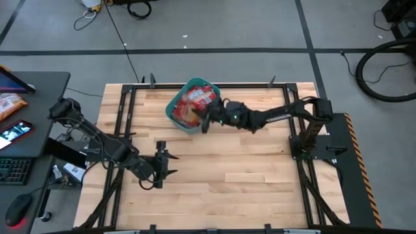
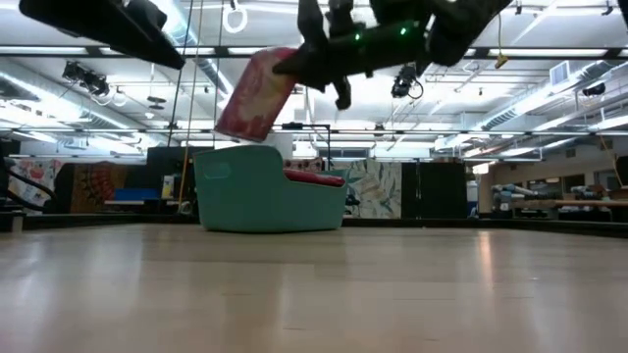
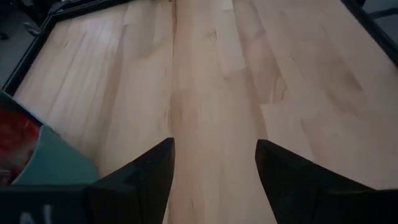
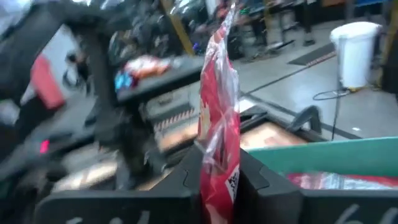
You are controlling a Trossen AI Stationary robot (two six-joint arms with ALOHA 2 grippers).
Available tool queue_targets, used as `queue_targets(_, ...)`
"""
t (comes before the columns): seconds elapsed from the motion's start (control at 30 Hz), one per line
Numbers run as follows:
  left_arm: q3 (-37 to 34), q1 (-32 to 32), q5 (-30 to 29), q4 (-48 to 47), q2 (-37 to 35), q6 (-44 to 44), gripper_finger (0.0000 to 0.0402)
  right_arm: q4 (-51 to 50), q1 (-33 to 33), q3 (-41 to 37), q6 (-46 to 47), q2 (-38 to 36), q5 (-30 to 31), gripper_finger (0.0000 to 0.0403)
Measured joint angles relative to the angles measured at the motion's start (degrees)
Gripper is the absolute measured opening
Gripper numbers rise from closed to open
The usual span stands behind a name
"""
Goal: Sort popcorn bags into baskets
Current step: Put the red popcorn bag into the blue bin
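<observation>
One popcorn bag (image 4: 219, 134) is pinched edge-on in my right claw (image 1: 209, 119), the fingers closed thin on the packet. In the low view the bag (image 2: 255, 95) hangs tilted in the air above the teal basket (image 2: 265, 191), clear of its rim. From overhead, the basket (image 1: 173, 112) sits at the far edge of the desk (image 1: 240, 182), already heaped with red packets, and my right claw hovers at its near-right rim.

My left claw (image 1: 166, 162) waits well above bare desk well apart from the basket, its fingers part open with nothing between them.

I judge this to be the drop step for this bag: carried over, not yet let go. No loose bags show on the desk from above, so this may be among the last. The next move calls for bringing the packet fully over the opening, lowering a little, then spreading the fingers. The pile is high, so a bag released near the rim could slide off outside.
</observation>
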Motion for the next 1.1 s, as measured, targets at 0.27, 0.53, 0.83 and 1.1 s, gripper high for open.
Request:
queue_targets(0.27, -6.69, -1.66, 0.57, 8.2, -4.11, -0.48, 0.0228, 5.89, -8.57, -0.02, 10.62, 4.69, 0.06, 0.0043)
queue_targets(0.53, -7.85, -2.34, 0.62, 10.54, -4.68, -1.77, 0.0228, 5.51, -16.1, 0.15, 18.19, 7.98, -4.59, 0.0055)
queue_targets(0.83, -7.85, -2.34, 0.62, 11.62, -4.68, -1.59, 0.0228, 2.77, -17.13, 0.15, 16.34, 7.8, -4.3, 0.0172)
queue_targets(1.1, -7.85, -2.34, 0.62, 11.6, -4.66, -1.97, 0.0228, 1.64, -14.73, 0.15, 11.29, 7.8, -2.1, 0.0262)
